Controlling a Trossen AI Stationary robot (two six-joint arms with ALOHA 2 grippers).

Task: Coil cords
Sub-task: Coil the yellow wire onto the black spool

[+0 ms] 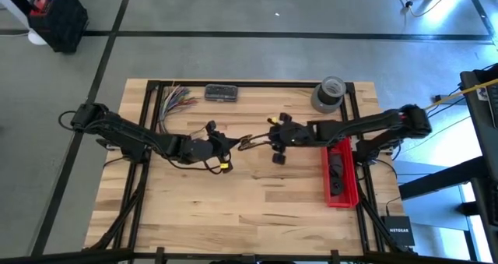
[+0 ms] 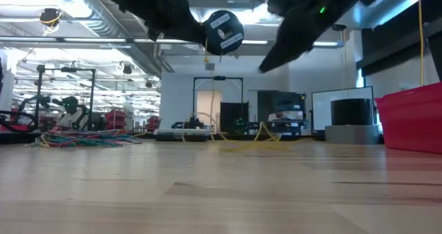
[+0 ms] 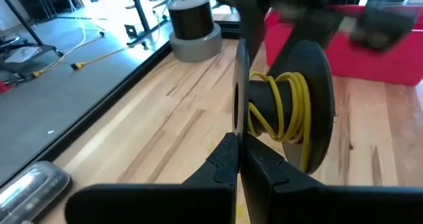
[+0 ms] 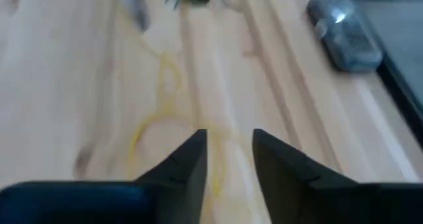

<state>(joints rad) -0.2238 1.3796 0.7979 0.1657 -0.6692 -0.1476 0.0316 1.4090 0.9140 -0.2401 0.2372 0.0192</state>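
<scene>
A black spool point(image 3: 291, 98) with pale yellow cord point(image 3: 281, 108) wound on its core hangs in the air above the table's middle; it also shows in the low view point(image 2: 222, 32). My left gripper point(image 3: 238, 141) is shut on it, and shows in the high view point(image 1: 224, 143). More yellow cord point(image 4: 162, 98) lies loose on the wood under my right gripper point(image 4: 229, 141), which is open and empty, just right of the spool point(image 1: 274, 139). A strand point(image 2: 206, 54) hangs down from the spool. My left gripper pinches the rim of the spool's nearer flange point(image 3: 239, 118) between its two fingers. The fingers come about level from the table's left side. The spool is lifted clear of the table, its axis about level, with the wound cord beyond the held flange.
A red bin point(image 1: 340, 174) stands at the right. A grey tape roll point(image 1: 328, 93) and a grey case point(image 1: 222, 93) sit near the far edge. A bundle of multicoloured wires point(image 1: 175, 100) lies at the far left. Bare wood lies toward the near edge.
</scene>
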